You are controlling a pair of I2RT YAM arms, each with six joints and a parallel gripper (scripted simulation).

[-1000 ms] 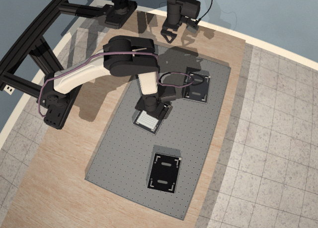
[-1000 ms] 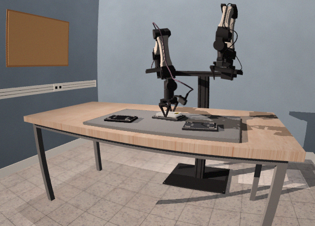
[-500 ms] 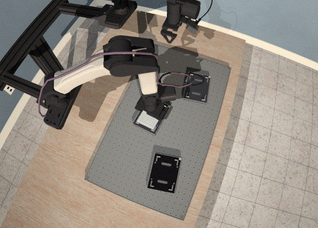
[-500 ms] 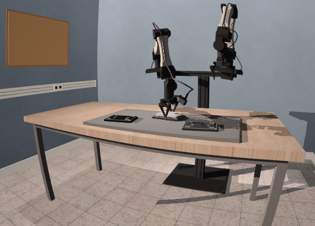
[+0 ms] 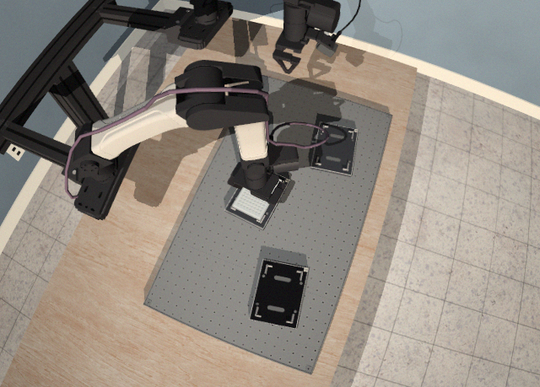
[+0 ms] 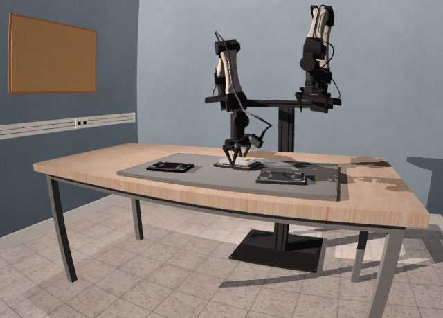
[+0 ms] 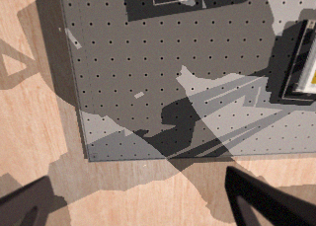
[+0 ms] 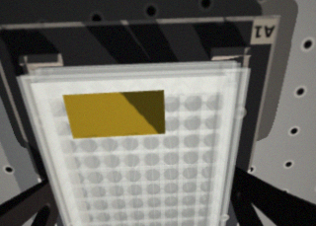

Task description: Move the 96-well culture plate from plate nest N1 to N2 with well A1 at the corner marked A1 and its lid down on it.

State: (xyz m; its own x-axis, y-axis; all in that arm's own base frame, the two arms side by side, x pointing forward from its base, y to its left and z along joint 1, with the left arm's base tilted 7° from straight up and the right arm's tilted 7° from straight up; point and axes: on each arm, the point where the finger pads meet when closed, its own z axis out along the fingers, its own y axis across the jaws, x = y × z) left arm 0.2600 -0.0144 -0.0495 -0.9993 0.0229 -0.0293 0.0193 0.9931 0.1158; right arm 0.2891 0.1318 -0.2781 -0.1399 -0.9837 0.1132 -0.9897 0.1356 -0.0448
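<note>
The right hand (image 5: pixel 262 192) (image 6: pixel 239 160) (image 8: pixel 145 179) stands fully open astride the culture plate (image 5: pixel 250 203) (image 6: pixel 235 163) (image 7: pixel 311 53) (image 8: pixel 148 162), gripping nothing; the nest (image 5: pixel 262 225) (image 6: pixel 246 166) (image 7: pixel 290 90) (image 8: pixel 148 38) evidently bears its weight.

surface (image 6: pixel 221 200) across lower half | black nest (image 6: pixel 169 166) centre-left | white lidded plate (image 6: pixel 236 163) near centre, right pincer (image 6: pixel 239 161) around it, open | left pincer (image 6: pixel 313 105) raised, upper right | corkboard (image 6: pixel 52 53) upper left

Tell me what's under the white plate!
Under the plate is a black nest. Its edges poke out, and one corner shows an A1 label. The plate covers the middle, so I can't see what's there.
</note>
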